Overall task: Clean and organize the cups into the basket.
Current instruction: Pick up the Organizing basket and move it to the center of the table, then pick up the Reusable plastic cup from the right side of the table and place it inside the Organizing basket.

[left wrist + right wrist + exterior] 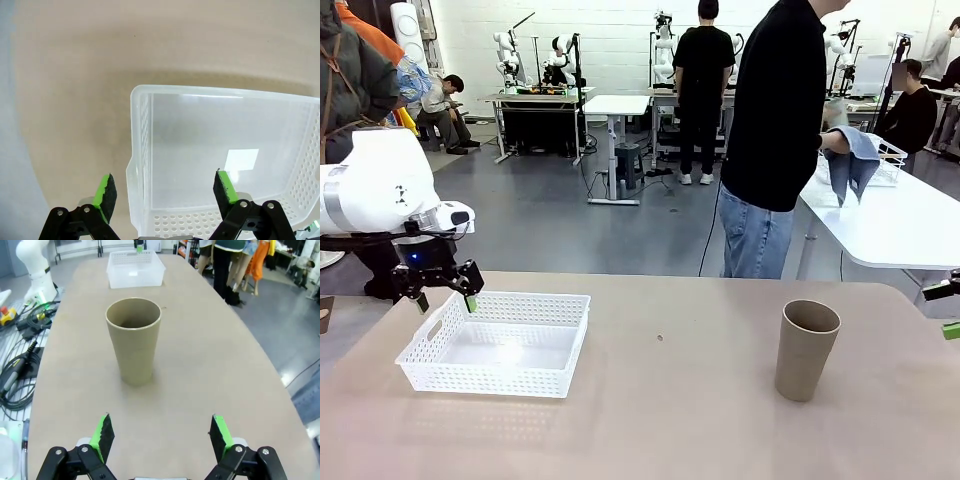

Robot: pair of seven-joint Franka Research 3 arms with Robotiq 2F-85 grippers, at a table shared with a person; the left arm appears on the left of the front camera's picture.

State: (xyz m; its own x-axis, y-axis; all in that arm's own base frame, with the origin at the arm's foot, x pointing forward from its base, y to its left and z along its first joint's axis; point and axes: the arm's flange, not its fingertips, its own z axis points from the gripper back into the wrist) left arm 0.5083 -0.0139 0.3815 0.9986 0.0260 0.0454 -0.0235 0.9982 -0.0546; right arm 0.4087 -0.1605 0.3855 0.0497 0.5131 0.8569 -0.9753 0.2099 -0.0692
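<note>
Grey floor [550,220], white brick wall [610,40]

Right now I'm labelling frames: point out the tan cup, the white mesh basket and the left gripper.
tan cup [807,352]: front view, outer wall.
white mesh basket [485,378]: front view, near wall.
left gripper [446,302]: front view, midway between fingertips.

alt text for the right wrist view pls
A tan cup stands upright on the beige table, straight ahead of the right gripper, whose green-padded jaws are open and empty. The white basket sits farther off beyond it.
</note>
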